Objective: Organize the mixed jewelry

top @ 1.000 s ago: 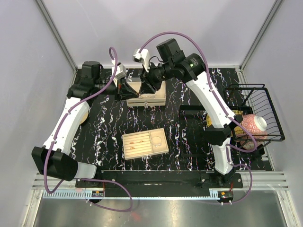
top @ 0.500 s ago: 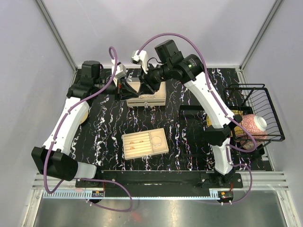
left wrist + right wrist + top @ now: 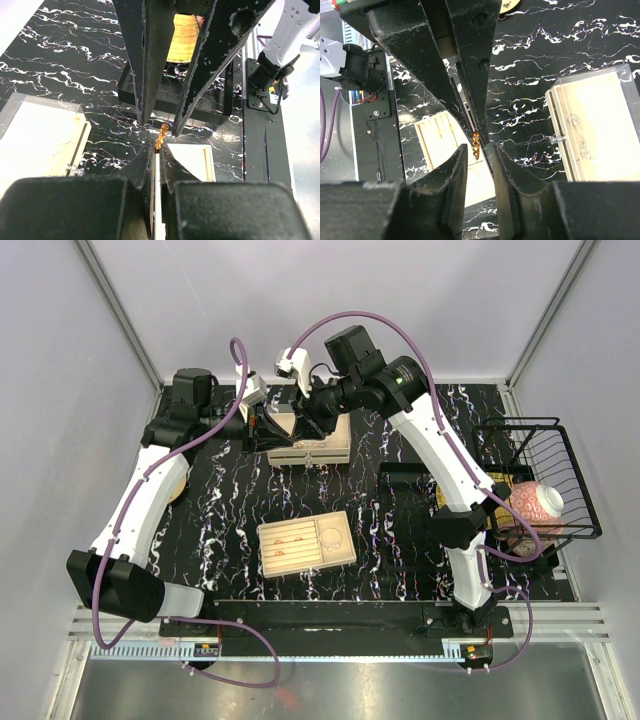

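A short gold-brown chain strand [image 3: 161, 136] hangs in the air, pinched at the tips of my left gripper [image 3: 159, 148], which is shut on it. My right gripper [image 3: 481, 150] is open, its fingers [image 3: 150, 70] straddling the same strand [image 3: 476, 143] without touching it. Both grippers meet at the back of the table, left gripper [image 3: 272, 424] facing right gripper [image 3: 304, 418], above a beige lidded box [image 3: 312, 448]. Below lies a beige compartmented tray [image 3: 340, 552] with thin gold pieces [image 3: 440, 131] in its slots.
The clear-lidded beige box [image 3: 600, 135] holds a small sparkly piece [image 3: 559, 137]. A black wire basket [image 3: 545, 440] with a pink-and-white bowl [image 3: 538, 502] stands at the right. A shallow black tray [image 3: 408, 470] lies beside it. A round tan disc [image 3: 180, 480] sits under the left arm.
The right arm has shifted slightly left, closing in on the left gripper and the strand. The left arm has stayed put, still holding the strand.
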Controlling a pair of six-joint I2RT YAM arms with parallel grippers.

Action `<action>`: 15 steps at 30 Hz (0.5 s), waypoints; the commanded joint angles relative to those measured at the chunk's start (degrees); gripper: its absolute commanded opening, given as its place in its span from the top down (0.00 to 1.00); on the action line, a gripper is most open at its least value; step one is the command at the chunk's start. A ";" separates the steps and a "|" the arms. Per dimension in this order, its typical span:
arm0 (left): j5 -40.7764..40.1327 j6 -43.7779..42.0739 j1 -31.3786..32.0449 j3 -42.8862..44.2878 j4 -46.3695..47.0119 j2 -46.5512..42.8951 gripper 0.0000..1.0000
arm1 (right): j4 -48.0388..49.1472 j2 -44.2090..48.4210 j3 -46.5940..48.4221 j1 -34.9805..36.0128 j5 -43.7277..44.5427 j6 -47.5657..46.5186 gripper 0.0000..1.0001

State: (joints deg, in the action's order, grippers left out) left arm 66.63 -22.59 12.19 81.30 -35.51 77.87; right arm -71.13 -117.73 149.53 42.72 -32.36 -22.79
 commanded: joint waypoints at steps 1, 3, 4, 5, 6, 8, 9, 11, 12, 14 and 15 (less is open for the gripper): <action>1.40 0.62 0.30 2.46 0.70 0.18 1.00 | 1.79 0.84 0.06 0.79 0.72 -0.86 0.68; 1.31 0.62 0.21 2.55 0.70 0.18 1.00 | 1.79 0.75 0.06 0.79 0.72 -0.94 0.69; 1.57 0.79 0.29 2.55 0.79 0.09 1.00 | 1.79 0.84 0.14 0.87 0.72 -1.03 0.70; 1.49 0.79 0.30 2.55 0.62 0.09 1.00 | 1.79 0.84 0.06 0.79 0.72 -1.03 0.71; 1.66 0.88 0.30 2.55 0.70 0.09 1.00 | 1.79 0.84 0.06 0.87 0.72 -1.03 0.71; 1.84 0.97 0.21 2.73 0.70 0.18 1.00 | 1.79 0.75 -0.21 0.96 0.72 -1.03 0.71; 1.84 0.88 0.29 2.73 0.61 0.18 1.00 | 1.79 0.75 -0.30 0.88 0.72 -1.21 0.71; 1.84 1.06 0.30 2.90 0.70 0.09 1.00 | 1.79 0.75 -0.30 0.96 0.81 -1.21 0.70; 1.92 1.14 0.21 2.90 0.79 0.01 1.00 | 1.79 0.84 -0.30 0.79 0.81 -1.30 0.71; 2.10 1.23 0.21 3.08 0.70 0.01 1.00 | 1.79 0.75 -0.30 0.96 0.72 -1.30 0.70; 2.01 1.23 0.29 3.08 0.70 0.01 1.00 | 1.79 0.75 -0.30 0.96 0.72 -1.30 0.70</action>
State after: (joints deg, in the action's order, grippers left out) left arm 67.00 -22.15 12.19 81.62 -35.68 77.87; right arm -70.98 -117.73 149.12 42.76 -32.18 -23.22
